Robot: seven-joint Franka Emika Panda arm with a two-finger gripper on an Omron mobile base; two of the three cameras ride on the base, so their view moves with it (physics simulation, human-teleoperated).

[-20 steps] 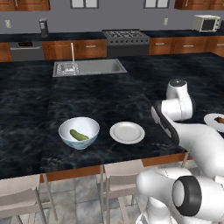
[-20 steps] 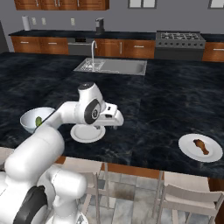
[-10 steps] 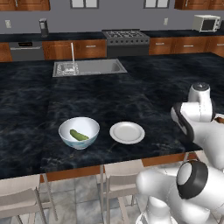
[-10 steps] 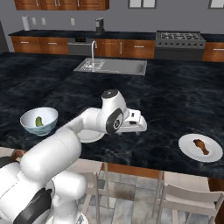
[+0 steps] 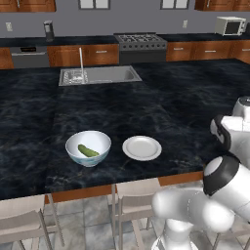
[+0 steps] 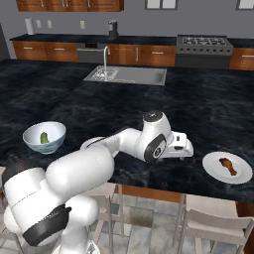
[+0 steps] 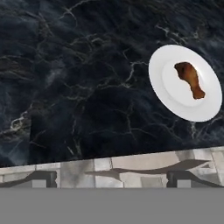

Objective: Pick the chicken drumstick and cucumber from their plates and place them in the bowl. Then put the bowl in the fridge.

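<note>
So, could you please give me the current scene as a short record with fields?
cucumber: lying in the bowl
drumstick: on its plate, not yet picked
other plate: bare, beside the bowl
claw: open, holding nothing, above the counter between the two plates
done so far: cucumber moved
left: drumstick, then bowl to fridge

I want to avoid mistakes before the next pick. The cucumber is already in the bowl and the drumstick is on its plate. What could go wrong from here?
1. The chicken drumstick lies near the centre of its plate, and the open gripper is not yet above it. A descent now would probably miss.
2. This plate sits near the counter edge, so a push could slide it off.
3. The bowl holding the cucumber stands far across the counter, so a weakly gripped drumstick may drop on the way.
</note>
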